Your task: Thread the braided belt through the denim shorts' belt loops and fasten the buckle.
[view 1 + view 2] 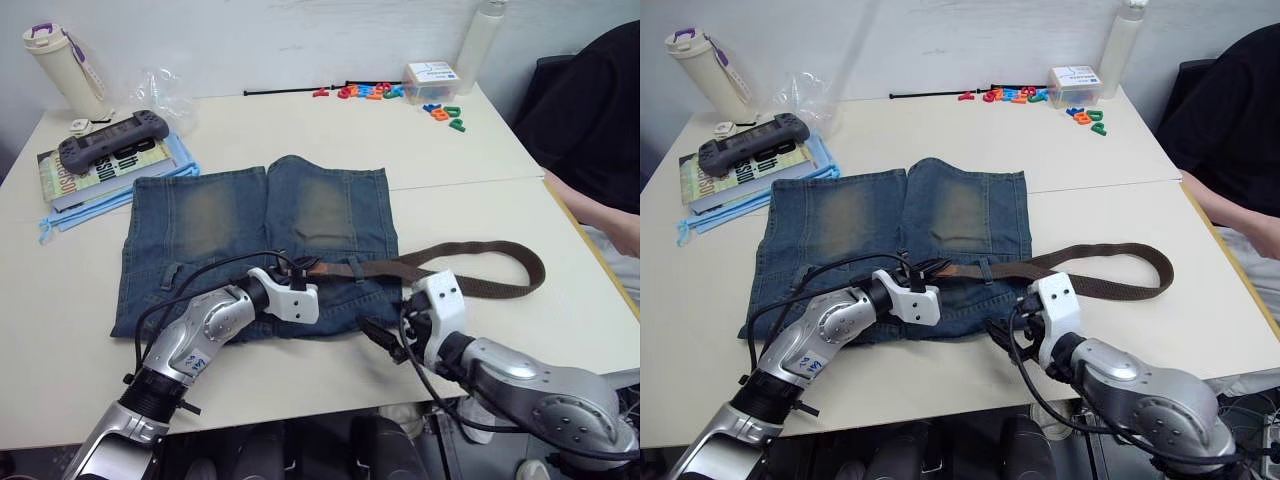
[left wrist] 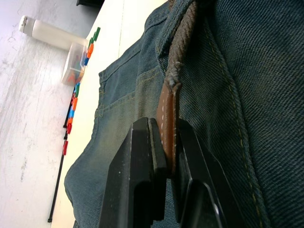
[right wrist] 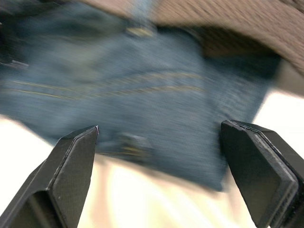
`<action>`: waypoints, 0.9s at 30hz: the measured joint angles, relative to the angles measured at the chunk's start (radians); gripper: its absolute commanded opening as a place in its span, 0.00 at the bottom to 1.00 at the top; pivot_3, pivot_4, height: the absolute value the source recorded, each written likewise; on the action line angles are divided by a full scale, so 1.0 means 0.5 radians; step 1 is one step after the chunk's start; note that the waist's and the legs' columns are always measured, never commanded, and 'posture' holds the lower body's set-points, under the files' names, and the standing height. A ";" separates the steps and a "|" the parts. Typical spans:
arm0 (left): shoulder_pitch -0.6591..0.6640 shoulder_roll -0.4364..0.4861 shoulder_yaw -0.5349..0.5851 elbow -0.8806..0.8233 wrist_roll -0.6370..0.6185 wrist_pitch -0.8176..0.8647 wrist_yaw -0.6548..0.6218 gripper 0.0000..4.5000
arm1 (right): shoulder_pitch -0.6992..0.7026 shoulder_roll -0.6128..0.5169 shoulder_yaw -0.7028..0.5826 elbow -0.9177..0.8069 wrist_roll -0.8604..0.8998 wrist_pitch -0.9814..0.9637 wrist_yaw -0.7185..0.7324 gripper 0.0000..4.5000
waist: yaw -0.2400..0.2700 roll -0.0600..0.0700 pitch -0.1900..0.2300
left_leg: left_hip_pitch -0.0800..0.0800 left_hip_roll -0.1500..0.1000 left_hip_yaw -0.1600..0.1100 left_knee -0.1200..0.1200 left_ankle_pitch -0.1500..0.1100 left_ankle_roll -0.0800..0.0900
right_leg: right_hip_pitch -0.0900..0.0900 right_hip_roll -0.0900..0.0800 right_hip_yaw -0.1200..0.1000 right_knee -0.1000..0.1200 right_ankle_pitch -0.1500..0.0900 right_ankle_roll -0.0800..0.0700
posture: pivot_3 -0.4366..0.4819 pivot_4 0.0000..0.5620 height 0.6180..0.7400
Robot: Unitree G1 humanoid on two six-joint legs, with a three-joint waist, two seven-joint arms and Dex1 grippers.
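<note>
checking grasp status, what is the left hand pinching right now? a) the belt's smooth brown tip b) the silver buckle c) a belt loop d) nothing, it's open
A: in the left wrist view the left hand has its two black fingers closed on the smooth brown leather tip of the braided belt, which lies along the denim shorts.

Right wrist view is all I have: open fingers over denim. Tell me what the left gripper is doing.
Observer: The left gripper is shut on the belt, at its smooth brown tip, over the shorts.
Operator: Say where the rest of the belt goes.
Observer: It runs along the waistband, under a loop, then curls in a bend on the table off the shorts' right side.
Operator: Report anyone nearby.
Observer: A person in black sits at the table's right edge.
</note>
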 measured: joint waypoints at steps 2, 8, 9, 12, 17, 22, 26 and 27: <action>0.000 0.000 0.000 -0.005 -0.001 0.001 -0.002 0.00 | -0.009 0.031 0.029 0.035 -0.120 -0.003 0.018 0.69 | 0.000 0.000 0.000 | 0.000 0.000 0.000 0.000 0.000 0.000 | 0.000 0.000 0.000 0.000 0.000 0.000 | 0.48 0.27 0.81; 0.009 0.011 0.003 -0.040 -0.001 0.007 -0.021 0.00 | -0.024 0.155 0.008 0.057 -0.289 0.009 0.112 0.08 | -0.003 -0.002 0.000 | 0.000 0.000 0.000 -0.001 0.000 0.000 | 0.000 0.000 0.000 0.000 0.000 0.000 | 0.48 0.27 0.81; 0.012 0.013 0.003 -0.046 -0.001 0.007 -0.023 0.00 | -0.024 0.169 0.006 0.057 -0.301 0.013 0.127 0.01 | -0.003 -0.001 0.000 | 0.000 0.000 0.000 0.000 -0.001 0.001 | 0.000 0.000 0.000 0.000 0.000 0.000 | 0.48 0.27 0.81; 0.039 0.031 0.010 -0.068 -0.001 0.004 -0.023 0.00 | -0.030 0.172 -0.035 0.058 -0.322 0.049 0.194 0.01 | -0.003 -0.001 0.000 | 0.000 0.000 0.000 0.000 -0.004 0.006 | 0.000 0.000 0.000 0.000 0.000 0.000 | 0.48 0.27 0.81; 0.087 0.057 0.026 -0.151 0.003 0.004 -0.022 0.00 | -0.066 0.125 -0.097 0.103 -0.368 0.087 0.344 0.01 | 0.000 -0.002 0.000 | 0.000 0.000 0.000 0.000 -0.004 0.007 | 0.000 0.000 0.000 0.000 0.000 0.000 | 0.48 0.27 0.81; 0.154 0.073 0.040 -0.307 0.016 0.028 -0.010 0.00 | -0.156 0.044 -0.177 0.210 -0.424 0.087 0.489 0.01 | 0.005 -0.002 0.000 | -0.001 -0.001 0.000 0.001 -0.005 0.008 | 0.000 -0.001 -0.001 0.000 0.000 0.000 | 0.48 0.27 0.81; 0.170 0.072 0.040 -0.378 0.039 0.057 0.020 0.00 | -0.241 -0.019 -0.186 0.312 -0.478 0.077 0.600 0.01 | 0.013 -0.002 0.001 | -0.001 -0.001 0.000 0.001 -0.005 0.008 | 0.000 -0.001 -0.001 0.000 0.000 0.000 | 0.48 0.27 0.81; 0.171 0.071 0.040 -0.391 0.048 0.069 0.026 0.00 | -0.273 -0.042 -0.186 0.348 -0.495 0.070 0.627 0.01 | 0.022 -0.002 0.001 | -0.001 -0.001 0.000 0.001 -0.005 0.009 | 0.000 -0.001 -0.001 0.000 0.000 0.000 | 0.48 0.27 0.81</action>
